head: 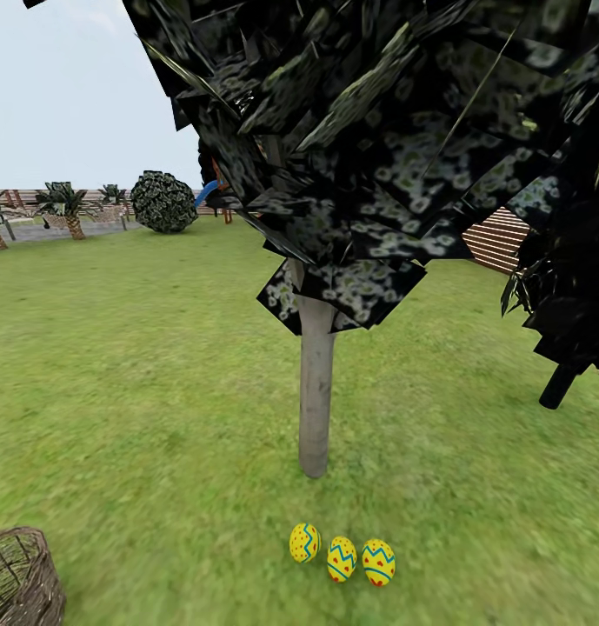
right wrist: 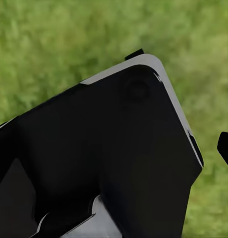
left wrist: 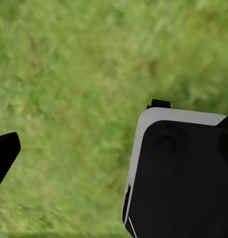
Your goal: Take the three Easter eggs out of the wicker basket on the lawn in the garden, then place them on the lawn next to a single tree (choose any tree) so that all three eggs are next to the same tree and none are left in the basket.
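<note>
Easter eggs, three in number, lie in a short row on the lawn (head: 143,365) just in front of the tree (head: 316,391), near the foot of its pale grey trunk. The first egg (head: 304,542) is at the left of the row, the middle egg (head: 341,558) is close beside it, and the third egg (head: 378,562) appears to touch the middle one. All three are yellow with red dots and blue-green zigzag bands, and all rest on the grass, apart from the trunk.

The wicker basket (head: 21,578) stands on the lawn at the lower left of the head view, well apart from the eggs and cut by the picture's edge. Its inside, as far as it shows, holds only woven wicker.

Dark blocky foliage speckled with pale blotches spreads over the upper part of the head view. A second dark tree (head: 564,296) with a thin black trunk stands to the right. A round bush (head: 163,202) and small palms (head: 64,209) stand far off by the fence (head: 499,239).

Both wrist views look down on blurred grass past dark, pale-edged robot housing (left wrist: 178,173). A dark tip shows at the edge of each, but whether the left or right gripper's fingers stand apart or together cannot be told. No egg lies near either.
</note>
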Tool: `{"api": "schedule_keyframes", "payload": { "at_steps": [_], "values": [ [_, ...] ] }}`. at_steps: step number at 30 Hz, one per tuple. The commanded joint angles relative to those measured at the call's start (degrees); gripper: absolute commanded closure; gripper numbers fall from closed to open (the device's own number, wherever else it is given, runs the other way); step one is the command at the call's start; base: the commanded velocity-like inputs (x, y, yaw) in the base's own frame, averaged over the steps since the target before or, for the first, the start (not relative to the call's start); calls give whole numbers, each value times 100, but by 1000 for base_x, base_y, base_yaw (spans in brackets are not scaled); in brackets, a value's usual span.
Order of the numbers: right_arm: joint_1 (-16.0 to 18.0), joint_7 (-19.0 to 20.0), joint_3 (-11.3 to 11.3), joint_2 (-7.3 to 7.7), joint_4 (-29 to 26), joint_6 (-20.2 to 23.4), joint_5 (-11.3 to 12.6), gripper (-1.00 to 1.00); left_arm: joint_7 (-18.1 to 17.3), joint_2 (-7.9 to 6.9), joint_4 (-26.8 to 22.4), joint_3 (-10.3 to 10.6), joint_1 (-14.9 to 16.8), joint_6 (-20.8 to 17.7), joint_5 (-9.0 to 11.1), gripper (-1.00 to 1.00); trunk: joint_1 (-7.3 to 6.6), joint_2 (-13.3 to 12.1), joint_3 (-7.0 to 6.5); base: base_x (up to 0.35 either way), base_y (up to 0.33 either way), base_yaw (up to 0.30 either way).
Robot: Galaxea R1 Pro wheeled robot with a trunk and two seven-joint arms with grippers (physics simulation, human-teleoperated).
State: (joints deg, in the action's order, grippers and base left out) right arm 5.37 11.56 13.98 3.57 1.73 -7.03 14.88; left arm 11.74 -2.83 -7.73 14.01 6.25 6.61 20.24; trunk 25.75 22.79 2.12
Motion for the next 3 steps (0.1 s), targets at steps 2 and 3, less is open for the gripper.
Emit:
{"api": "schedule_keyframes", "payload": {
  "at_steps": [2,3],
  "values": [
    [8,40,7,3,18,-26,59,-100,21,-4,0,50,4,15,50,-100,3,13,13,0,0,0],
    [8,40,6,3,16,-26,59,-100,21,-2,0,50,5,15,48,-100,3,13,13,0,0,0]
  ]
}}
